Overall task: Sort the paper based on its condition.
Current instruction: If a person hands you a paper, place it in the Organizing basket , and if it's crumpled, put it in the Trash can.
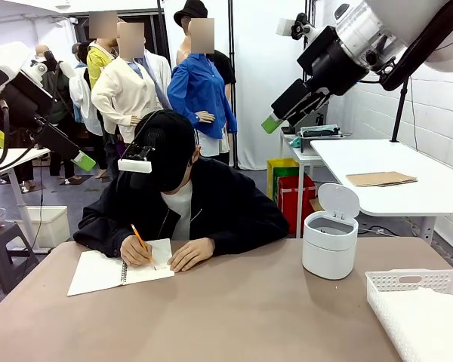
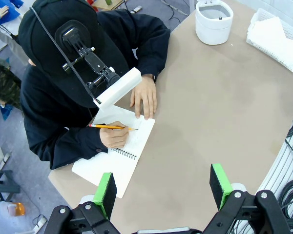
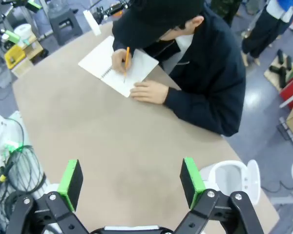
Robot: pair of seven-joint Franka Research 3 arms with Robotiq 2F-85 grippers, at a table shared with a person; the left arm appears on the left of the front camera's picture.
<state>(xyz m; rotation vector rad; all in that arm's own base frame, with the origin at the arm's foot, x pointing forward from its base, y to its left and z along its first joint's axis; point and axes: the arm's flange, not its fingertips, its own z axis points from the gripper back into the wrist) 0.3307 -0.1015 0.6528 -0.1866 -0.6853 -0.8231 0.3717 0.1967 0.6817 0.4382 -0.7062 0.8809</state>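
Far across the table (image 1: pixel 234 317) from the spread-open left hand, paper (image 2: pixel 278 36) fills the basket (image 1: pixel 396 285).

the white basket (image 1: pixel 419 302) is cut off by the front view's lower right corner.

Open desk (image 1: pixel 234 317) across the near middle. Blocked far left by writing hands (image 1: pixel 136 253) over notebook (image 1: pixel 106 273); far right by white bin (image 1: pixel 330 243); near right by basket (image 1: pixel 421 308).
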